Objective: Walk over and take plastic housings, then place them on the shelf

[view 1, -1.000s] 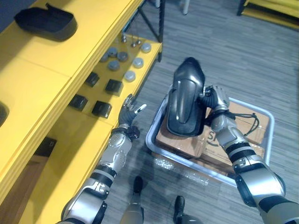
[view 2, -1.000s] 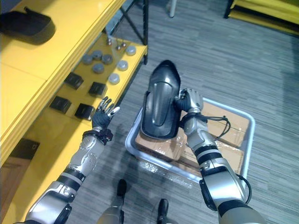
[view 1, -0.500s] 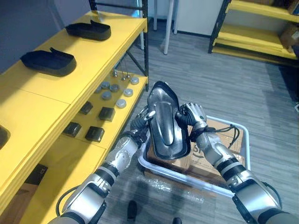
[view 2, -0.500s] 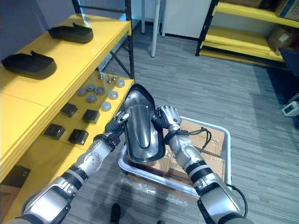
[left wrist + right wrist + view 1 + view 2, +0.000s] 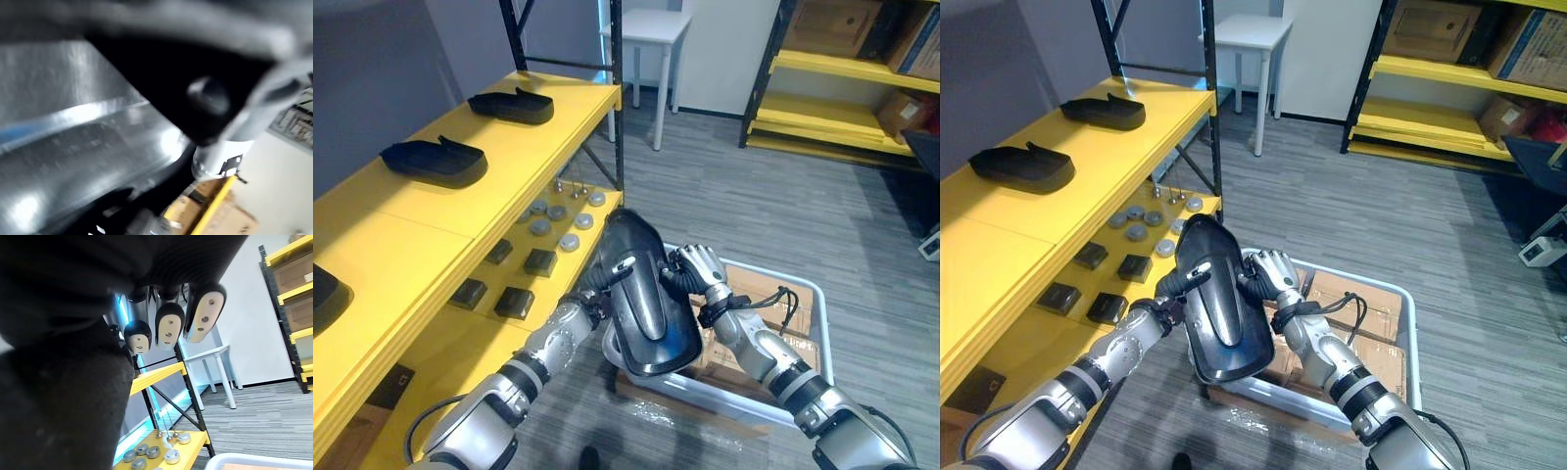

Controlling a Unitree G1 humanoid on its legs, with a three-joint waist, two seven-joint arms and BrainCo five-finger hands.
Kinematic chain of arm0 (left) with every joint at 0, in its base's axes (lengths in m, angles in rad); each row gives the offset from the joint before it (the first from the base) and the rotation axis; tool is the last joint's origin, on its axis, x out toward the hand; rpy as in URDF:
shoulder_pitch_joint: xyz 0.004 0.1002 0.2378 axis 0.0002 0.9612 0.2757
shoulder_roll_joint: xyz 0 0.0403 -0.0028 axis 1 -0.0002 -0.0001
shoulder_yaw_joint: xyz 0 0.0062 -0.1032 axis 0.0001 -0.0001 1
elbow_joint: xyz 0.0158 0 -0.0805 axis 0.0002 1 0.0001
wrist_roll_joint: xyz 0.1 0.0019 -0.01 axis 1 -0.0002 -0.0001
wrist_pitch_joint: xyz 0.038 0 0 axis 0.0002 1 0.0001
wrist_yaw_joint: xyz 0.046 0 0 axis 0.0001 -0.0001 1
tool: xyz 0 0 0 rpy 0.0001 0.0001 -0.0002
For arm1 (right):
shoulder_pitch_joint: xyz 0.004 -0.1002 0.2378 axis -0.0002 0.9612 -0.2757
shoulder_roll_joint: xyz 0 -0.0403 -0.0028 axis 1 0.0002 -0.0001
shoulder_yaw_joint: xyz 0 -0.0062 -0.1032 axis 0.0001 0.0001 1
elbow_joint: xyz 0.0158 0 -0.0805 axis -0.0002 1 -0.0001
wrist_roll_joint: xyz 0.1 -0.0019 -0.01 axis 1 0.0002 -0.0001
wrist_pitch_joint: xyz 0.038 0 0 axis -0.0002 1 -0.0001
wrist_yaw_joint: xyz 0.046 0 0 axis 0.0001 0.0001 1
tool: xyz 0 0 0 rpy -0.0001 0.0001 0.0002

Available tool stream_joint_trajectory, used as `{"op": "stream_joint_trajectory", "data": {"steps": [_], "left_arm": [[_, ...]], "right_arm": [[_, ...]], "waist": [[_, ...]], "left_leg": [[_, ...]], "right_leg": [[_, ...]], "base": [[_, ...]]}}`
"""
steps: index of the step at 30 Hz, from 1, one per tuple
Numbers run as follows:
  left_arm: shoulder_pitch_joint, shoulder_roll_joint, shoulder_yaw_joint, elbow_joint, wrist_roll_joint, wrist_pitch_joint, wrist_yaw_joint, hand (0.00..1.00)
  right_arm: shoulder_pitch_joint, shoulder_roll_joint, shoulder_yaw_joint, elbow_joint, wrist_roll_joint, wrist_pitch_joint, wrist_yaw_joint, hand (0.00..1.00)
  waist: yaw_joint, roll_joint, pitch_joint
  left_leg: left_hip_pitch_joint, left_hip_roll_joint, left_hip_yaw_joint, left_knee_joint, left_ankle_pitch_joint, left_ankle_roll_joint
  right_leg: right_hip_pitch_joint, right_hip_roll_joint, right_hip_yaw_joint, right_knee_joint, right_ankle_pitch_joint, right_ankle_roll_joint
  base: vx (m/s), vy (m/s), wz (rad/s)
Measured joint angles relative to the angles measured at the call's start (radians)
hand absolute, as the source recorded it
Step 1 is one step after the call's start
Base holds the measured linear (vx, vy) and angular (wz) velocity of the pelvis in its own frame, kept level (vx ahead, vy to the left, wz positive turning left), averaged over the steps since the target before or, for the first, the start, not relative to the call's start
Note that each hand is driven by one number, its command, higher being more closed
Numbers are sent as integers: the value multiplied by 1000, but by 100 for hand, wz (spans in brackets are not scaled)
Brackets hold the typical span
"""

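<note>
A second ago the left hand [image 5: 603, 280] hung spread near the shelf edge; now it is on the black plastic housing [image 5: 643, 305]. The housing is held tilted at mid-frame, above the white bin [image 5: 821, 323] of cardboard boxes [image 5: 756, 292]. The left hand seems to pinch the housing's left rim, one digit across its face, though its wrist view is a blur. The right hand [image 5: 698, 266] has its fingers curled over the right rim. On the yellow shelf [image 5: 411, 227] at upper left lie two similar housings [image 5: 434, 162].

head eye views look down, sharing the yellow shelf [image 5: 416, 230] and crate [image 5: 724, 399]; wrist views sit very close.
</note>
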Motion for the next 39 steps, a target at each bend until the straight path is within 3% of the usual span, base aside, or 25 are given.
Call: {"op": "stream_joint_trajectory", "data": {"steps": [5, 10, 12, 13, 14, 15, 16, 17, 18, 20, 22, 23, 24, 26, 27, 28, 29, 30, 31, 32, 35, 37, 38, 39], "left_arm": [[119, 9, 0, -70, 1, -12, 1, 100], [322, 4, 83, -223, 0, -29, 9, 100], [403, -6, 126, -300, 17, -30, 13, 100], [470, -5, 166, -377, 56, -36, 14, 100], [478, -6, 173, -387, 59, -39, 14, 100], [509, -11, 211, -412, 80, -52, 25, 100], [523, -24, 256, -418, 96, -54, 29, 100], [535, -31, 280, -427, 100, -58, 33, 100], [558, -44, 318, -446, 109, -70, 43, 100], [627, -64, 377, -520, 165, -96, 74, 100], [710, -77, 434, -621, 219, -110, 103, 100], [756, -93, 463, -668, 250, -111, 120, 100], [775, -103, 474, -686, 275, -111, 127, 100], [819, -128, 504, -754, 380, -111, 155, 100], [820, -127, 515, -783, 433, -111, 160, 100], [817, -127, 529, -814, 486, -111, 160, 100], [815, -121, 546, -851, 542, -115, 166, 100], [811, -120, 553, -878, 583, -120, 180, 100], [808, -120, 553, -886, 613, -123, 186, 100], [806, -119, 554, -908, 655, -127, 200, 100], [799, -119, 556, -941, 728, -147, 218, 100], [793, -119, 540, -941, 748, -148, 220, 100], [792, -114, 532, -943, 760, -151, 219, 100], [791, -121, 528, -943, 766, -153, 217, 100]], "right_arm": [[53, -33, 43, -106, 0, 0, 8, 100], [147, -32, 83, -241, 1, -9, 7, 100], [210, -31, 101, -372, 51, -57, 10, 100], [269, -5, 104, -475, 81, -119, 4, 100], [274, 2, 104, -485, 91, -129, 1, 100], [288, 41, 104, -500, 116, -164, -10, 100], [280, 74, 99, -491, 121, -173, -20, 100], [270, 85, 96, -477, 135, -179, -25, 100], [255, 99, 92, -451, 152, -185, -31, 100], [255, 120, 89, -423, 201, -190, -39, 100], [280, 152, 76, -425, 237, -194, -39, 100], [298, 173, 74, -428, 261, -194, -38, 100], [307, 179, 73, -428, 269, -194, -38, 100], [319, 181, 73, -424, 313, -194, -28, 100], [318, 181, 72, -423, 333, -194, -20, 100], [314, 181, 70, -422, 350, -196, -13, 100], [310, 194, 61, -419, 377, -199, -12, 100], [314, 214, 41, -418, 387, -202, -5, 100], [315, 215, 35, -417, 395, -204, -3, 100], [317, 217, 32, -419, 417, -214, -3, 0], [335, 225, 10, -430, 449, -248, -4, 0], [384, 240, -14, -440, 459, -254, -4, 0], [421, 248, -25, -467, 460, -254, -3, 0], [437, 245, -29, -481, 461, -255, -3, 0]], "waist": [[3, 4, -8], [11, 7, -9], [21, 9, -8], [47, 13, -6], [53, 14, -6], [64, 20, -8], [57, 16, -10], [55, 15, -10], [63, 19, -12], [77, 32, -20], [93, 32, -22], [109, 31, -23], [112, 30, -25], [108, 39, -32], [101, 34, -34], [90, 35, -35], [83, 37, -35], [73, 37, -35], [72, 37, -34], [68, 36, -35], [47, 25, -40], [41, 7, -46], [36, -20, -53], [30, -25, -50]], "left_leg": [[14, -1, -6, 0, -3, -3], [5, -4, -62, 16, -14, -19], [-17, -18, -141, 37, -9, -25], [-48, -36, -226, 44, -3, -39], [-50, -38, -234, 42, -5, -43], [-82, -24, -171, 39, -43, -23], [-139, 0, 9, 79, -103, 75], [-165, 23, 134, 110, -122, 101], [-188, 62, 312, 151, -133, 113], [-164, 98, 552, 170, -119, 95], [-156, 55, 532, 125, -34, 91], [-136, 12, 515, 106, -8, 104], [-126, -12, 509, 101, -18, 107], [-78, -86, 470, 83, -52, 143], [-58, -114, 442, 83, -66, 160], [-42, -132, 409, 85, -81, 175], [-32, -138, 370, 97, -101, 177], [-12, -138, 327, 98, -108, 179], [2, -139, 306, 96, -108, 180], [28, -143, 270, 93, -114, 178], [44, -171, 172, 92, -121, 167], [51, -205, 127, 93, -121, 167], [55, -241, 99, 95, -127, 163], [61, -252, 85, 96, -131, 164]], "right_leg": [[21, 1, -4, -8, 0, 0], [32, 6, -61, 35, -35, -3], [29, 2, -132, 98, -87, -6], [30, -7, -236, 166, -146, -10], [29, -9, -255, 177, -155, -12], [37, -15, -340, 193, -167, -17], [55, -30, -443, 172, -167, -17], [62, -36, -479, 160, -167, -17], [73, -43, -532, 144, -167, -16], [107, -47, -632, 124, -167, -4], [130, -68, -696, 129, -168, 17], [154, -106, -720, 153, -176, 30], [157, -138, -731, 189, -183, 39], [147, -280, -741, 431, -185, 37], [130, -350, -736, 565, -166, 0], [104, -406, -707, 692, -128, -79], [33, -407, -576, 808, -151, -78], [-34, -348, -419, 844, -185, -27], [-57, -314, -358, 843, -204, -7], [-96, -252, -268, 811, -239, 16], [-189, -120, -84, 623, -263, 50], [-211, -78, 21, 500, -250, 43], [-212, -82, 53, 417, -165, -9], [-209, -90, 54, 409, -153, 3]], "base": [[7, 8, 3], [7, -11, 34], [9, -66, 130], [22, -83, 146], [15, -106, 191], [26, -86, 193], [28, -71, 223], [76, -39, 204], [87, -5, 142], [188, 32, 156], [240, 105, 118], [216, 152, 64], [275, 223, 64], [277, 276, 75], [282, 319, 89], [291, 318, 105], [258, 215, 116], [194, 102, 104], [188, 32, 105], [145, 1, 91], [128, -49, 101], [84, -118, 100], [81, -147, 92], [92, -137, 61]]}}
